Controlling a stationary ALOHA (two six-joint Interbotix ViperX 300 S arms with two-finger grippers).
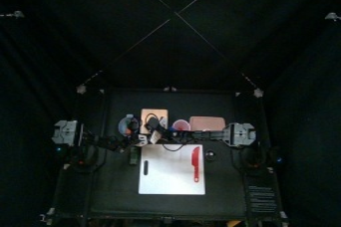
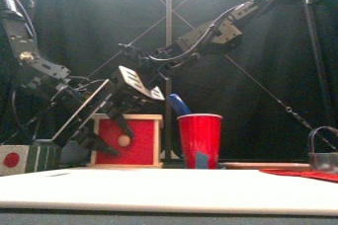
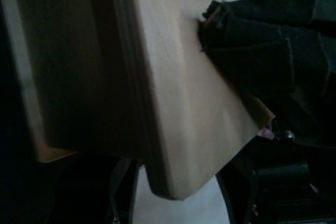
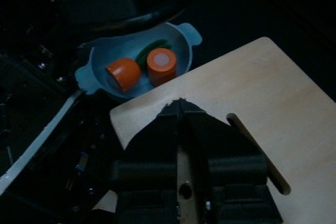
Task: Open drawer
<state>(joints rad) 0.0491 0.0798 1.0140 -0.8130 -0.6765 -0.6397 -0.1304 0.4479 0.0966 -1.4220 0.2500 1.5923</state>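
The left gripper (image 2: 109,120) hangs low in front of the small orange-tan wooden box (image 1: 156,113) with its fingers spread wide and nothing between them. In its wrist view the box's pale wooden wall lies just ahead of the fingers, filling the picture.

The right gripper (image 4: 184,105) has its fingers drawn together. Their tips rest on the box's flat wooden top, in from the edge.

The red-faced slide-out drawer (image 2: 132,148) sits in the box front, ahead of the left fingers. It looks not yet pulled out, with its round knob ungrasped.

The main risk, as I judge it, is that the whole box slides or tips rather than the drawer coming out. The right fingertips only press on the flat top, so a firm tug could break that hold and drag the box forward.

The wide left fingers could also close on the box frame and miss the knob.

A tall red plastic cup (image 2: 200,140) stands just beside the box, on the side away from the left fingers, and a shifted box would knock it over. The blue plastic bowl (image 4: 138,63), holding two orange round pieces, lies just beyond the right fingertips and could be nudged too.
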